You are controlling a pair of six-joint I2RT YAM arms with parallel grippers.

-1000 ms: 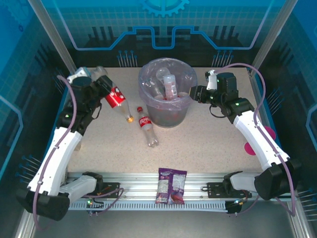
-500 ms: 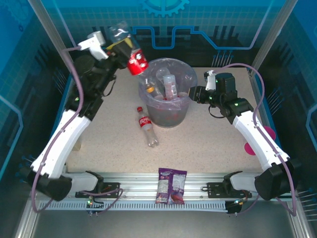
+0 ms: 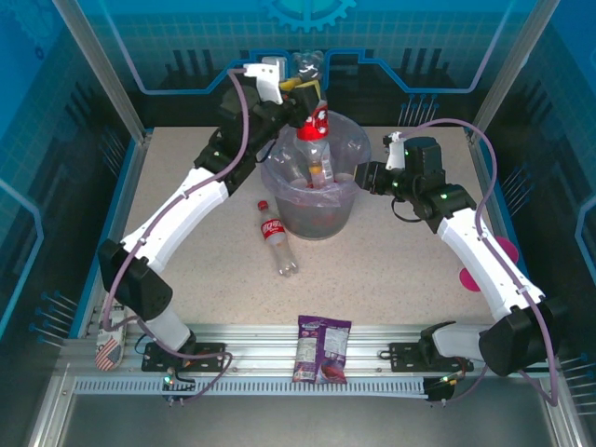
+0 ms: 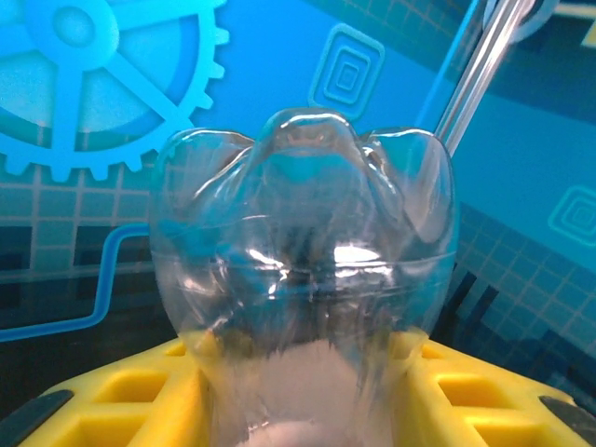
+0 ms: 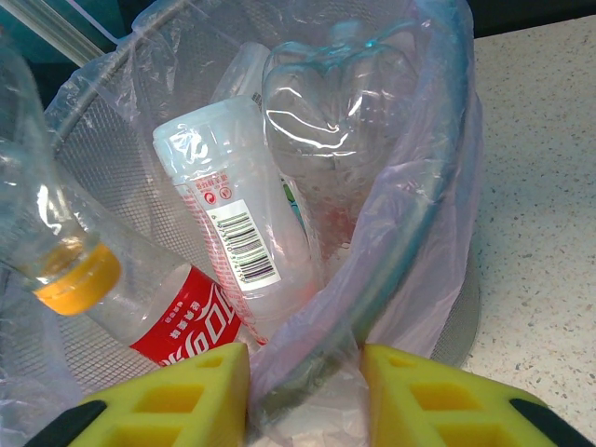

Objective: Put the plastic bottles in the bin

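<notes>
Clear plastic under a red label, the held bottle [image 3: 314,128] hangs cap-down over the mouth of the bin [image 3: 321,219], its neck reaching down inside the rim. The left gripper [image 3: 305,88] is clamped on its upper end. From the left wrist, the lobed base of the held bottle [image 4: 303,233] rises between two yellow fingers [image 4: 130,396]. The bin, grey mesh lined with a lilac bag, stands midway along the bench [image 3: 186,242], near its far edge. The right gripper [image 3: 363,177] is closed on the bin's right rim [image 5: 447,186], pinching bag and rim between its yellow fingers [image 5: 177,391]. Inside the bin lie a white-labelled bottle [image 5: 233,223], a bare clear bottle [image 5: 335,102] and a red-labelled bottle [image 5: 186,321], with an orange cap [image 5: 79,277] on a clear neck just above that last one. A loose bottle [image 3: 276,237] with a red cap lies flat on the bench just in front of the bin, toward the left. A purple snack packet [image 3: 322,349] lies on the rail at the bench's near edge.
</notes>
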